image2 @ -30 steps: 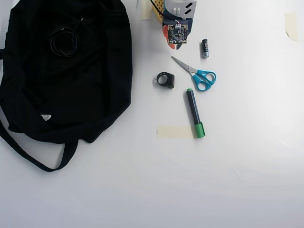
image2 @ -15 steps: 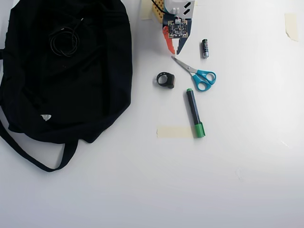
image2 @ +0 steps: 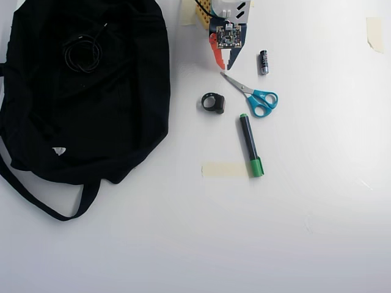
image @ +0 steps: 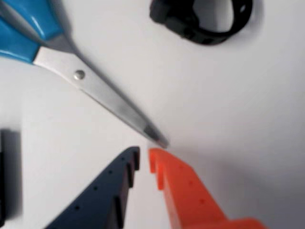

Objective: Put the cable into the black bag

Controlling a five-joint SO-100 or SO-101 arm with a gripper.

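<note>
The cable [image2: 82,53], a small coil of thin black cord, lies on the upper part of the black bag [image2: 116,116] at the left of the overhead view; whether it is inside or on top of the fabric I cannot tell. My gripper [image2: 224,66] is far to the right of it, at the top centre, just above the scissors' tip. In the wrist view my gripper [image: 144,153] has its blue and orange fingers [image: 190,195] almost together, only a thin slit between them, holding nothing. Neither cable nor bag shows in the wrist view.
Blue-handled scissors [image2: 256,97] [image: 86,81], a black ring-shaped band [image2: 213,102] [image: 205,21], a black marker with a green cap [image2: 250,144], a small battery [image2: 263,61] and a strip of tape [image2: 223,170] lie on the white table. The bag's strap [image2: 36,198] loops out at the lower left.
The gripper has come down a little toward the table and tilted, so both fingers now show as a narrow V. Cable, bag and the other things have not moved.
</note>
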